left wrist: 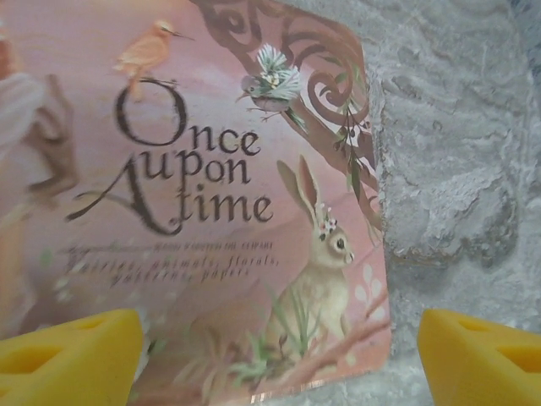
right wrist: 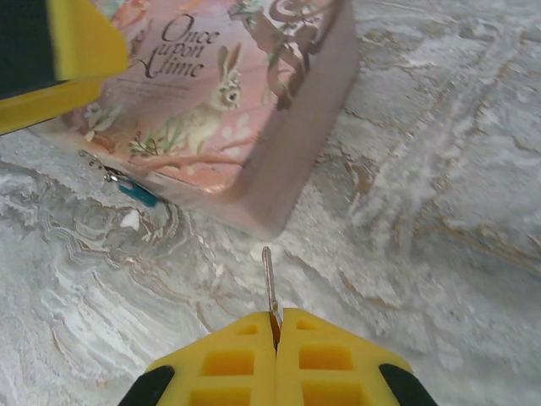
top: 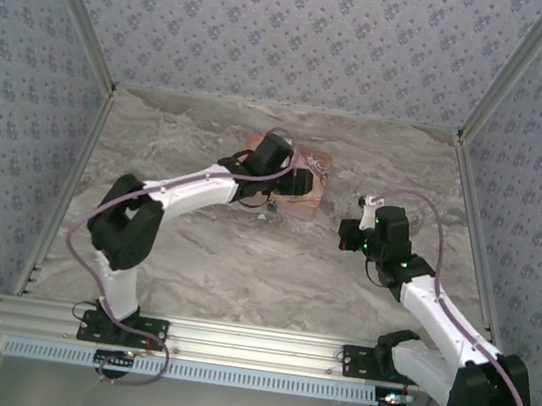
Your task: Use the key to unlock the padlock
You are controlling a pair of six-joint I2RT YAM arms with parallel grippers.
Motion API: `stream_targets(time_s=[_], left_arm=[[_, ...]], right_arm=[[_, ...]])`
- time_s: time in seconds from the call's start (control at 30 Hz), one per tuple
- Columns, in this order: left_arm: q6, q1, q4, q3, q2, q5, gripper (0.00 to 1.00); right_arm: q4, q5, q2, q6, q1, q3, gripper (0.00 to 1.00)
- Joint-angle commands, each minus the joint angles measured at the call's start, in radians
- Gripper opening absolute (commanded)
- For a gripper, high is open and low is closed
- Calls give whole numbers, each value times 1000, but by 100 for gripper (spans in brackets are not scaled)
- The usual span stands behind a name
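Note:
The padlock (right wrist: 135, 193) is a tiny blue lock with a thin metal shackle, lying on the table against the near edge of the pink box (right wrist: 211, 93). From above the padlock (top: 272, 206) is a small speck just in front of the box (top: 316, 159). My right gripper (right wrist: 275, 326) is shut on the key (right wrist: 269, 279), whose blade sticks out forward towards the box's corner. My left gripper (left wrist: 279, 364) hovers open over the box lid (left wrist: 211, 194), yellow fingers (left wrist: 72, 355) wide apart with nothing between them. In the top view the left gripper (top: 302, 183) is over the box and the right gripper (top: 347, 234) is to the box's right.
The marbled table (top: 241, 270) is walled on three sides by patterned panels (top: 295, 35). The left gripper's yellow finger (right wrist: 80, 42) hangs over the box's left part in the right wrist view. Open tabletop lies between the key and the padlock.

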Motion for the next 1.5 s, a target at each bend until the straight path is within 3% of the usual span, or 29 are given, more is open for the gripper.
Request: stream_targets(time_s=[0.0,0.27,0.5,1.1,1.33,1.47], left_arm=[[71,-8,-38,108,65,33,84],[114,-18,-88,204,167,77,83],[127,-37,-114,129,147,81,80],[71,-94,23,-305,-158,115,78],[167,-94,65,-334,-306,67,84],[229,-95,113,-451,-452,-19,95]], right_arm=[[-200,57,-43,29,-5,37,0],[-269,91,-84,25,-5,38,0],[-299,109,-98,23,-5,37,0],[-244,58,-72,39,0,18,0],[-168,1,-71,64,39,4,0],[-168,22,-73,73,93,18,0]])
